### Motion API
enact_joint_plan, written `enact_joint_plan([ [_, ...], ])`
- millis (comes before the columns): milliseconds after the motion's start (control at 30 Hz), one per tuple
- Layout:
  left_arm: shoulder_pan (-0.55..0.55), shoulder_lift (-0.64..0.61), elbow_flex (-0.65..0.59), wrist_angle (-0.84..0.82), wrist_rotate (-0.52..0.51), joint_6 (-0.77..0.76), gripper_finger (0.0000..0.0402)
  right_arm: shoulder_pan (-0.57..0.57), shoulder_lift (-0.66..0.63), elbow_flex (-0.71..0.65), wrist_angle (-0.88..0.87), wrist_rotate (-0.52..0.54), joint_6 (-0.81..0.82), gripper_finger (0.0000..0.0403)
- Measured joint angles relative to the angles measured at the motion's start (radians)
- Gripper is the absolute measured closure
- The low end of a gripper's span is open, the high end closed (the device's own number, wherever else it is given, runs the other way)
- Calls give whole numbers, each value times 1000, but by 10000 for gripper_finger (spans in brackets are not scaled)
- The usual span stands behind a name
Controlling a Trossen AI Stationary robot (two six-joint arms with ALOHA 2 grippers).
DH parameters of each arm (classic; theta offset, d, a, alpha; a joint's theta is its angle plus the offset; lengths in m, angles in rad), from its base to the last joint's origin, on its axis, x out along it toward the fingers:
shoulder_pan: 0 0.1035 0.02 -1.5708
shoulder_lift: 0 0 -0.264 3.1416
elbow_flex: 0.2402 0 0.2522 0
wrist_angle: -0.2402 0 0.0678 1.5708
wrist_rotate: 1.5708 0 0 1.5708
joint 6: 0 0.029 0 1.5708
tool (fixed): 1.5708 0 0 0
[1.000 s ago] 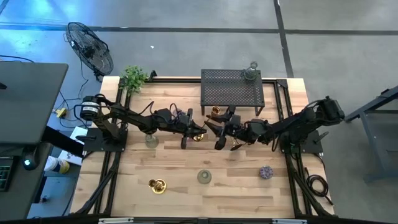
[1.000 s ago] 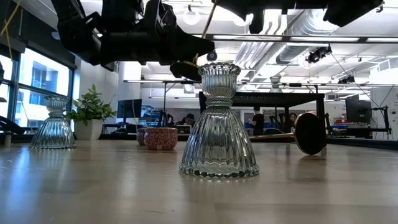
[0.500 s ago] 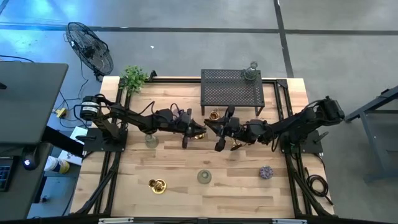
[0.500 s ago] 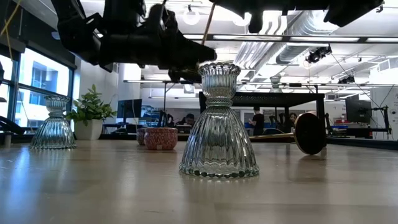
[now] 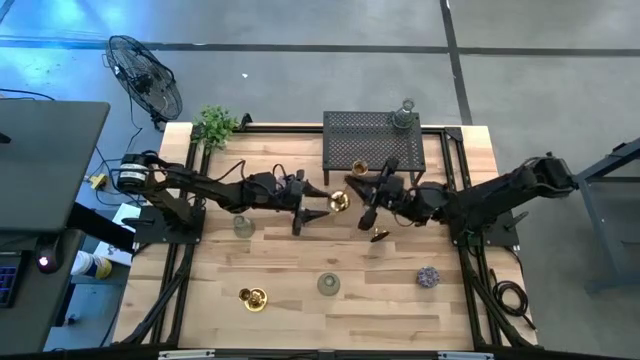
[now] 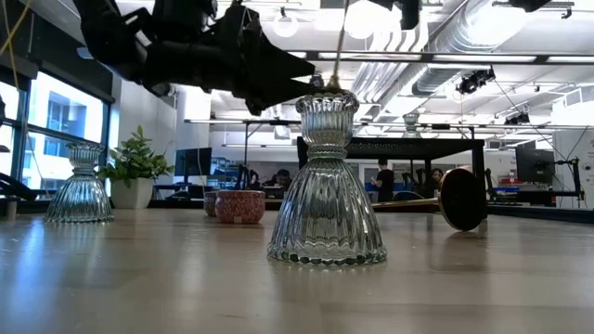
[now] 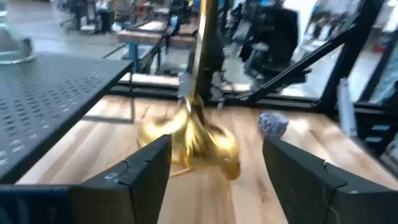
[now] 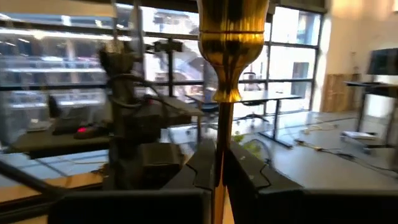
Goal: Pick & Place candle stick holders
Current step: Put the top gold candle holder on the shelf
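Passed across, slender brass candle stick holder (image 8: 224, 93) gleams in right end effector (image 8: 217, 163).

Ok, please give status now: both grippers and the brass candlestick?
Right gripper shut on tall brass candlestick. Left gripper open, base between fingers. Mesh rack close behind.

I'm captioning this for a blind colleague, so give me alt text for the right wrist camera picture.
The right gripper is shut on the thin stem of a tall brass candle stick holder, whose cup fills the top of the picture. Behind it a dark robot arm stands before large windows and office desks.
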Motion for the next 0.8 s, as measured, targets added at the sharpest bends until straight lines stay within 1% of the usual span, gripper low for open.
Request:
enact_joint_plan([
  [100,0,-45,-6,-152,-65,34,150,-41,-58,3,-5,56,-13,391],
  [167,0,-71,-5,-205,-101,51,161,-88,-88,4,-9,84,-23,394],
  [267,0,-92,-4,-236,-121,73,192,-184,-118,3,-37,92,-24,396],
  [367,0,-90,-4,-231,-103,83,237,-295,-129,53,-142,89,27,395],
  [500,0,-90,-4,-218,-98,94,298,-433,-79,156,-317,48,82,395],
  [600,0,-91,-4,-210,-99,93,333,-526,-36,233,-410,47,113,395],
  [667,0,-90,-4,-209,-100,94,352,-585,-7,262,-445,32,163,395],
  [800,0,-90,-4,-204,-124,94,378,-677,56,263,-456,-10,215,395],
])
